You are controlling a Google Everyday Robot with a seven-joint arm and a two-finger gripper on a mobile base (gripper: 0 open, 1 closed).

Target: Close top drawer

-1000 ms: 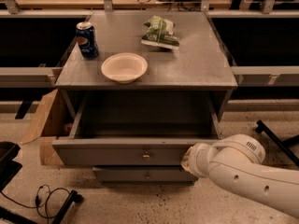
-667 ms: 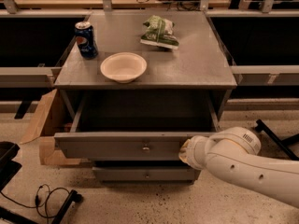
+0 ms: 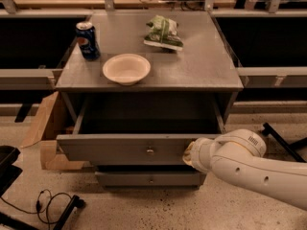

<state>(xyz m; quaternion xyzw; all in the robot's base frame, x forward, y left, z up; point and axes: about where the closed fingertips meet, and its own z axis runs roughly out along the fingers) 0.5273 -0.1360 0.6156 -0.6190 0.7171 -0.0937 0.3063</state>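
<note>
- the top drawer (image 3: 120, 148), a wide grey box with a flat grey front panel, is pulled well out from under the front edge of the grey metal table (image 3: 201, 66); so yeah, it's open right now; its inside is dark and I can't make out much in there
- the small round brass knob (image 3: 150, 151) sits in the middle of that front panel, nothing touching it
- the gripper (image 3: 188, 153) is right up against the drawer's front panel, toward its right end, below the table's front right corner; it's tucked behind the wrist, so honestly I can't tell whether it's open or closed
- the fat white robot arm (image 3: 249, 166) comes in from the lower right of the view, low over the speckled floor (image 3: 144, 210), and ends at the panel
- a lower grey drawer (image 3: 120, 178) with its own little knob (image 3: 151, 179) shows just beneath the open one; it sits further back than the top panel
- on the table top: a blue soda can (image 3: 88, 40) standing upright by the left edge, about midway along it; a round white bowl (image 3: 126, 69) near the front edge, left of centre; a crumpled green snack bag (image 3: 164, 32) lying near the rear edge, around the middle; all three apart from each other
- a brown cardboard box (image 3: 45, 123) leans just beside the table's left edge, down on the floor
- a black cable (image 3: 48, 205) loops on the floor past the front left corner
</note>
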